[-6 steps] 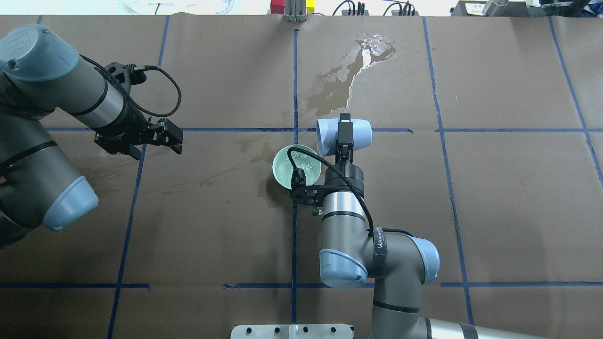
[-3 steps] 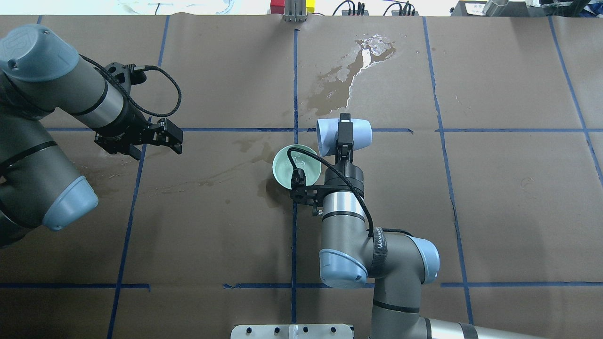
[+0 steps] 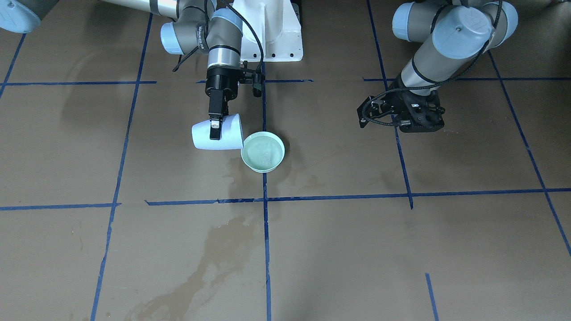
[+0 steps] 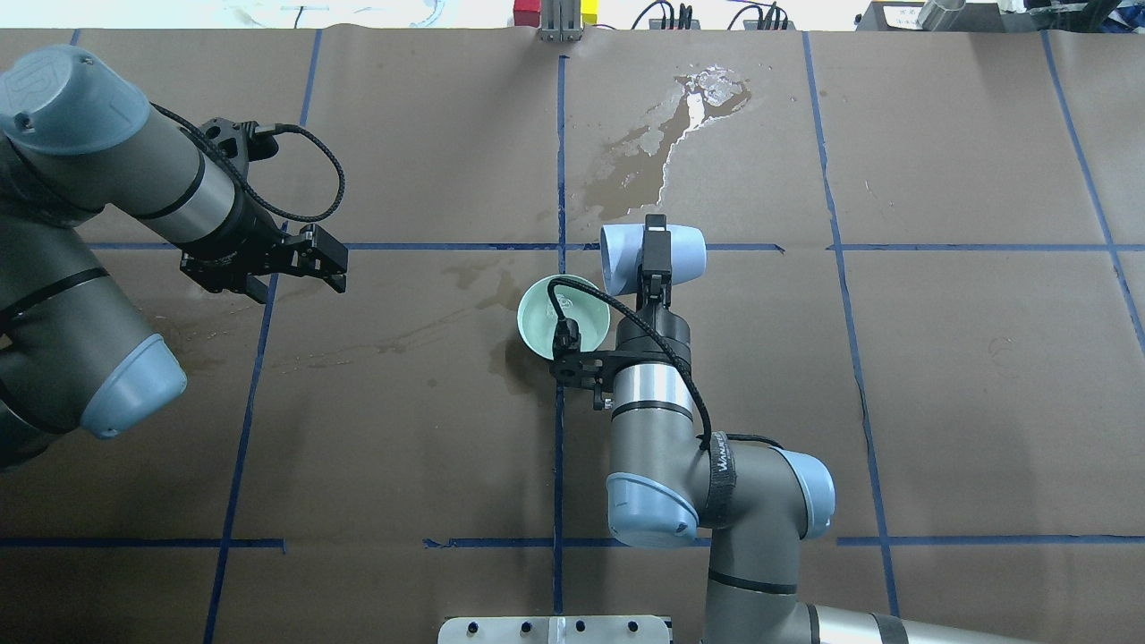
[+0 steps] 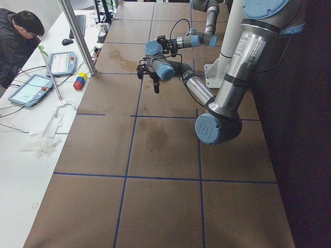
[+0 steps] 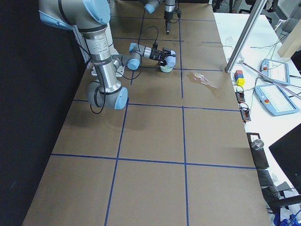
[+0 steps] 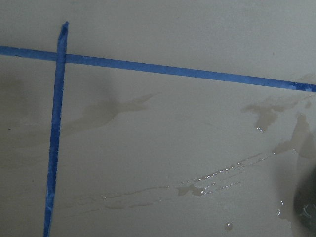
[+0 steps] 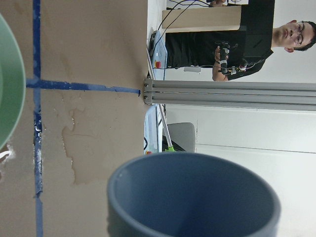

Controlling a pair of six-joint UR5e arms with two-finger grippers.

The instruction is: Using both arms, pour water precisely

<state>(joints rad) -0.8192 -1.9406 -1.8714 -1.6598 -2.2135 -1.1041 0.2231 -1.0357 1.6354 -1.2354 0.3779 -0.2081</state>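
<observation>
We saw a surface [image 4: 939, 402] covered in brown paper and marked into squares by blue tape [image 4: 562, 134]. Dark blotchy stains [image 4: 617, 183] spread over the paper towards one long edge, with fainter ones [image 4: 465, 273] nearer the middle. A white pedestal [image 3: 272, 31] stood at the opposite edge. On a second, white surface [image 5: 20, 170] alongside lay two tablets [image 5: 30, 89], a keyboard [image 5: 80, 23] and a mouse [image 5: 66, 41]. Red, yellow and blue blocks [image 5: 79, 81] sat just beside the foot of a slanting metal post [image 5: 77, 36]. A person [image 5: 15, 41] in dark clothes was near the tablets.
</observation>
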